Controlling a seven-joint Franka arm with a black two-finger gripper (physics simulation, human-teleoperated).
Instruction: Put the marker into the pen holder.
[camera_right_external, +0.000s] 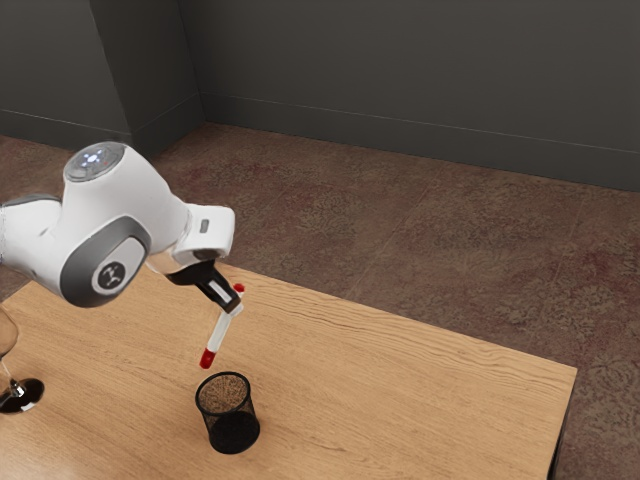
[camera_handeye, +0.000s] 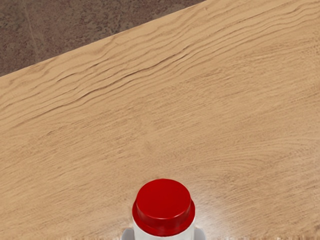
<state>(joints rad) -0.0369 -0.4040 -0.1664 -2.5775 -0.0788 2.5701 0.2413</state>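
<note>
In the exterior view, the marker (camera_right_external: 219, 332) is seen held above the table (camera_right_external: 400, 410), clamped near its upper end by the gripper (camera_right_external: 229, 303). Its long axis is slanted rather than upright: the upper red end is shown beside the fingertips, and the lower one is carried out toward the exterior view's left and toward the pen holder (camera_right_external: 228, 414). The holder is stood upright, its mouth open, farther from the table's far edge than the marker appears to be. The lower red end is seen just short of the holder's rim, on the side facing that far edge; whether it is already over the mouth cannot be told, as height and reach are mixed at this angle. By judgement, a short shift away from the far edge is called for, with the marker tipped nearer to upright before it is lowered. If it were lowered at this slant, the rim could be caught and the holder pushed or toppled.

In the wrist view, the marker's red upper end is shown between the pale fingertips (camera_handeye: 200, 235), which are pressed against its white barrel from both sides. Beyond it, the table's edge is seen with the floor (camera_handeye: 75, 25) past it.
</note>
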